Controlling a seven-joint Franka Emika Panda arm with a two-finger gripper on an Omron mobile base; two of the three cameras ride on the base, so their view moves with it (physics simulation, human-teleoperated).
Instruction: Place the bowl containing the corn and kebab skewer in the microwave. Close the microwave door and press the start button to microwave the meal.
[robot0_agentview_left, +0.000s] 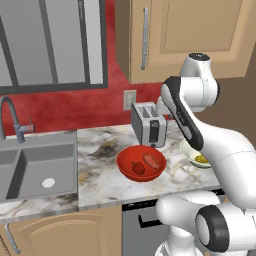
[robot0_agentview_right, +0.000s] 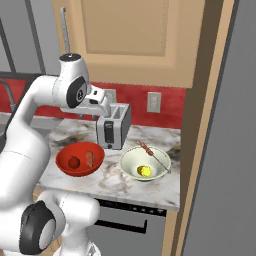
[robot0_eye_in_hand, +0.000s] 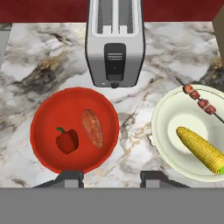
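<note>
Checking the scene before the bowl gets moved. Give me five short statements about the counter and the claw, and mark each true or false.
1. The corn lies inside the pale bowl. True.
2. The kebab skewer lies in the red bowl. False: it rests on the pale bowl, with its stick end past the rim.
3. The toaster stands behind the two bowls, toward the red wall. True.
4. The claw grips the pale bowl. False: it holds nothing and hangs above the counter between the bowls.
5. The red bowl is empty. False: it holds a red pepper and a reddish oblong food piece.
</note>
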